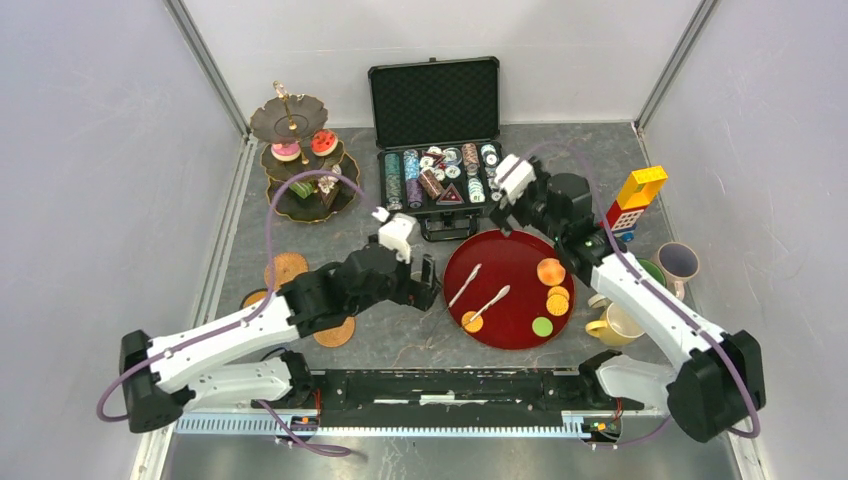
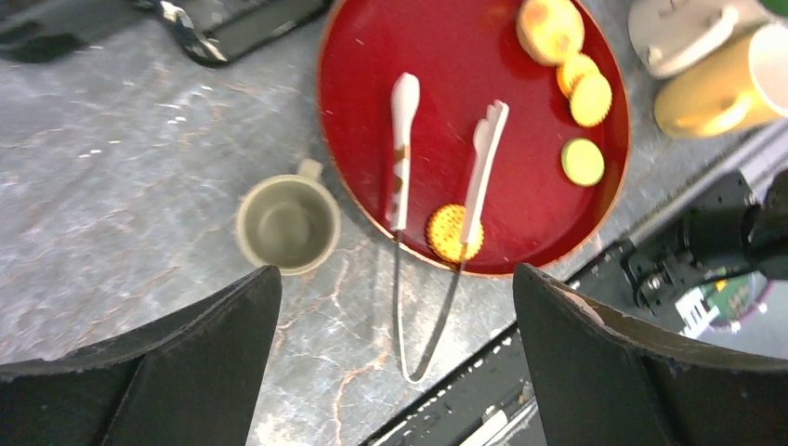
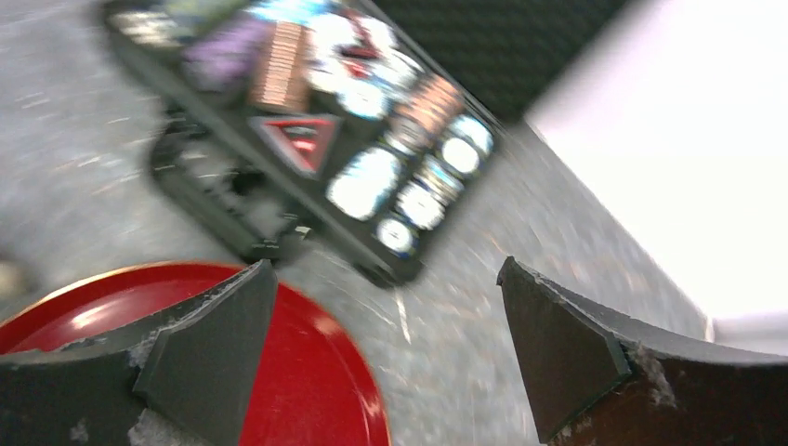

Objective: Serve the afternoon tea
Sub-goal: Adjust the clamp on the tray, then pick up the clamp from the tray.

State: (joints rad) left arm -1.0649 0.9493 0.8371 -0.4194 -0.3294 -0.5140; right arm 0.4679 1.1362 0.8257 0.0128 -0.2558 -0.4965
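Note:
A dark scalloped three-tier stand (image 1: 296, 205) at the back left carries a pink donut (image 1: 286, 151), a red sweet (image 1: 323, 142) and cake slices (image 1: 315, 188). The red plate (image 1: 510, 255) holds white-tipped tongs (image 2: 437, 186), orange rounds (image 2: 550, 28), a green round (image 2: 583, 161) and a yellow biscuit (image 2: 448, 232). A pale mug (image 2: 286, 223) stands on the table just left of the plate. My left gripper (image 2: 395, 279) hangs open above the table beside that mug, holding nothing. My right gripper (image 3: 383, 269) is open and empty over the plate's far rim (image 3: 325, 372); its view is blurred.
An open black case of poker chips (image 1: 435, 150) sits behind the plate. A red-yellow block tower (image 1: 635, 200) stands at the right. Yellow (image 1: 615, 325), green (image 1: 652, 270) and lilac (image 1: 678, 262) mugs cluster right of the plate. Cork coasters (image 1: 286, 268) lie at the left.

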